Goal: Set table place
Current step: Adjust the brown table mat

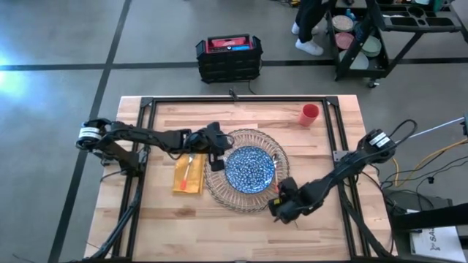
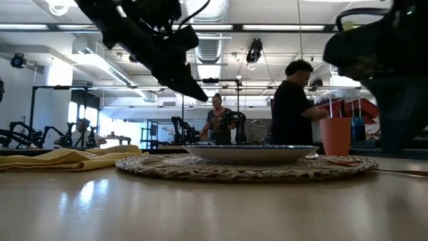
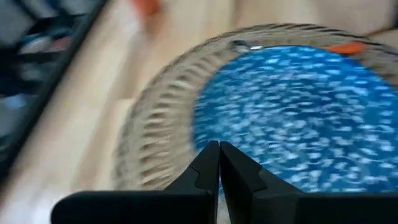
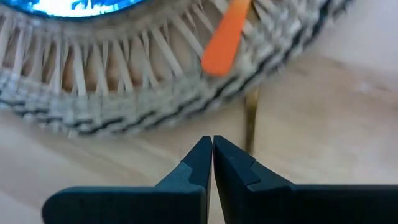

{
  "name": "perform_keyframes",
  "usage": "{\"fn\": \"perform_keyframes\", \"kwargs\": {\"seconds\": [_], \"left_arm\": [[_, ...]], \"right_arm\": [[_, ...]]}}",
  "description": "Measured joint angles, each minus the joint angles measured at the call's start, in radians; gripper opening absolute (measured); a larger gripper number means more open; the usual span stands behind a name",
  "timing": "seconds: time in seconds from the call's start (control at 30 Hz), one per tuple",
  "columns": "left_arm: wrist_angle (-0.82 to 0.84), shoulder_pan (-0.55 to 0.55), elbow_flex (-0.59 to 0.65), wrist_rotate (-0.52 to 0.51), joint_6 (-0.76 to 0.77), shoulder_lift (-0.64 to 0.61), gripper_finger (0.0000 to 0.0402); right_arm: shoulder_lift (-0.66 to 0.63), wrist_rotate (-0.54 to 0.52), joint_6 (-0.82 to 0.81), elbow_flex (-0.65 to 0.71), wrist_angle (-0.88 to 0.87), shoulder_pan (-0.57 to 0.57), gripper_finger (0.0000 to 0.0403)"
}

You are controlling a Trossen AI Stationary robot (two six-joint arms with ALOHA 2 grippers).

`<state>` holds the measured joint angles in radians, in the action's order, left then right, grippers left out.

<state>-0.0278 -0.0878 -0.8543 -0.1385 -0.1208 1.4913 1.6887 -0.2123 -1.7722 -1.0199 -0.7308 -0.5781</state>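
A: Two arms over the table [image 1: 241, 223], both working at the place. How do they stand?

B: The left gripper [image 1: 217, 162] hangs over the left rim of the ribbed charger [image 1: 219, 186], fingers pressed together on nothing, raised above it in the low view. The right gripper [image 1: 278, 210] sits by the charger's near-right edge, fingers likewise closed and empty.

A: And the place itself?

B: The blue-patterned plate [image 1: 250, 167] lies in the middle of the charger. The yellow napkin [image 1: 180, 182] lies just left of the charger, with an orange-handled piece of cutlery [image 1: 189, 170] on top of it. A second orange handle [image 4: 227, 36] rests on the charger's right rim, its metal end pointing away from the right gripper, beside the plate.

A: The cup?

B: The red cup [image 1: 309, 114] stands upright at the far right of the table, well apart from the charger.

A: Anything beyond?

B: Two people [image 2: 291, 107] stand in the room behind, and a black and red case [image 1: 229, 57] sits on the floor past the far edge.
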Motion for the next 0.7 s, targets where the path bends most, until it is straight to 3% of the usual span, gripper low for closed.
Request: {"fn": "perform_keyframes", "kwargs": {"seconds": [0.13,0.23,0.47,0.7], "left_arm": [[-0.169,-0.002,-0.002,0.184,-0.033,0.099,0.0000],[-0.226,0.001,-0.036,0.261,-0.035,0.203,0.0000],[-0.058,0.006,-0.183,0.232,-0.017,0.395,0.0000],[0.112,0.007,-0.237,0.104,-0.017,0.395,0.0000]], "right_arm": [[0.007,-0.032,0.048,-0.010,0.004,-0.004,0.0000],[0.007,-0.040,0.057,-0.025,0.004,-0.039,0.0000],[0.007,-0.104,-0.004,-0.053,0.003,-0.134,0.0000],[0.006,-0.163,0.003,-0.054,-0.040,-0.153,0.0000]]}}
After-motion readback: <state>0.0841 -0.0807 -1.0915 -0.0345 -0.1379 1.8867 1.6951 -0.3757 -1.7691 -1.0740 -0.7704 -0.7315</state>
